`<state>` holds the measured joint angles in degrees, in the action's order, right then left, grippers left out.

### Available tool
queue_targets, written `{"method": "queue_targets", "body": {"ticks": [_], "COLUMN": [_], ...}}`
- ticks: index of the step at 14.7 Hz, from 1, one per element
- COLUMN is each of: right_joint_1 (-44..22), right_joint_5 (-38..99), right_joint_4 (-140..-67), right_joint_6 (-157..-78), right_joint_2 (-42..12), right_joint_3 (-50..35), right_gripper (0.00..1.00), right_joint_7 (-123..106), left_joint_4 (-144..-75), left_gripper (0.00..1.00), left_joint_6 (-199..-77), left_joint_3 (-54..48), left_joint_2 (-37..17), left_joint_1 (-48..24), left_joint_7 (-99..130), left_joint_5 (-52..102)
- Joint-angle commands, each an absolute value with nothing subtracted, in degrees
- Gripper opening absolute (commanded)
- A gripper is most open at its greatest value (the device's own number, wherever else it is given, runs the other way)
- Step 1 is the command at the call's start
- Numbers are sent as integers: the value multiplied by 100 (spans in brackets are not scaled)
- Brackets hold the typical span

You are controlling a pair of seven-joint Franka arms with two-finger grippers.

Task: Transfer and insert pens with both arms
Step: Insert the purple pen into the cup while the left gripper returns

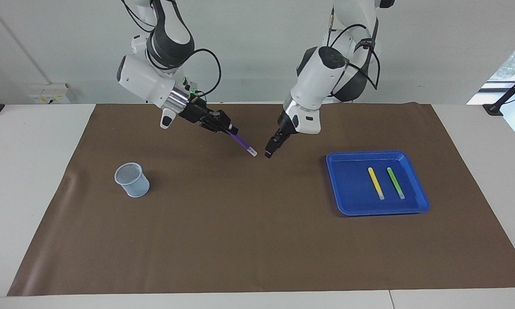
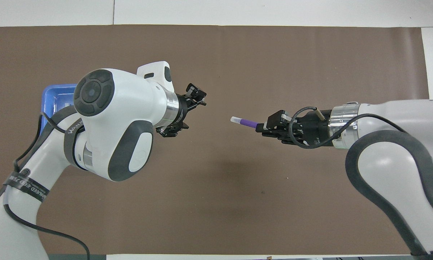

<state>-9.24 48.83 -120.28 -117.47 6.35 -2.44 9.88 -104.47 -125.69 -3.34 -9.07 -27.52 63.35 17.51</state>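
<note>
My right gripper (image 1: 230, 130) is shut on the purple pen (image 1: 241, 143) and holds it tilted above the middle of the brown mat, pale end pointing toward the left gripper. The pen (image 2: 246, 122) and the right gripper (image 2: 261, 127) also show in the overhead view. My left gripper (image 1: 269, 153) is open and empty, a short gap from the pen's pale end; it shows with spread fingers in the overhead view (image 2: 193, 113). The yellow pen (image 1: 376, 183) and the green pen (image 1: 395, 183) lie side by side in the blue tray (image 1: 351, 184).
A pale see-through cup (image 1: 132, 180) stands on the mat (image 1: 240, 240) toward the right arm's end of the table. In the overhead view the left arm covers most of the tray (image 2: 53, 97), and the right arm hides the cup.
</note>
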Motion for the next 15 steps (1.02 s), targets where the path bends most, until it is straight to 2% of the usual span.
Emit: {"method": "queue_targets", "body": {"ticks": [1,4,6,10,15], "right_joint_1": [-345,-18,0,210,632], "right_joint_5": [3530,2062,877,-280,-422], "right_joint_4": [-11174,-10190,-9819,-10133,-10608], "right_joint_6": [-10666,-9460,-9203,-9667,-10265], "right_joint_2": [475,299,159,211,141], "right_joint_3": [-281,-264,-272,-264,-264], "right_gripper": [0,0,0,0,0], "right_joint_7": [888,451,-260,-1484,-2354], "left_joint_4": [-11151,-11408,-11522,-12093,-12103], "left_gripper": [100,100,100,100,100], "left_joint_6": [-12577,-12595,-12621,-13357,-13841], "left_joint_3": [-360,-352,-352,-352,-352], "left_joint_2": [-511,-536,-589,-711,-1255], "left_joint_1": [-2217,-1532,-1214,-634,-9], "left_joint_7": [4543,2379,1288,-190,-993], "left_joint_5": [1749,1644,1242,756,747]}}
